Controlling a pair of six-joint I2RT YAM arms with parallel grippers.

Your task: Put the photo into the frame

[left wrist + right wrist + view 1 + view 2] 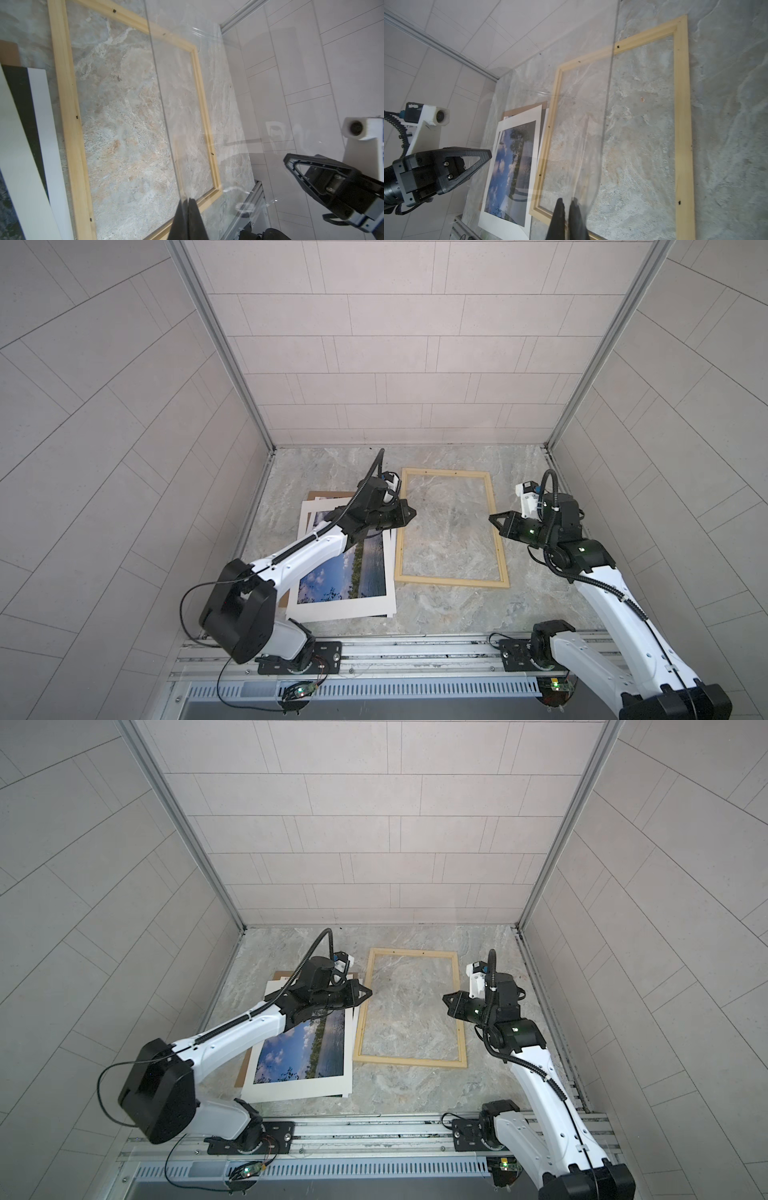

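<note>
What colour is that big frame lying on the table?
Pale, yellowish natural wood; the frame shows best in the right wrist view.

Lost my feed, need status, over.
Left gripper and right gripper both shut on clear sheet, held over frame. Photo face up beside frame, not in. Sheet in the way.

The left arm and the right arm are clad in white shells, with black joints — ribbed black conduit is tied along each. The left tool is formed of black triangular fingers, fastened by silver screws; a white camera mount is carried behind it.
</note>
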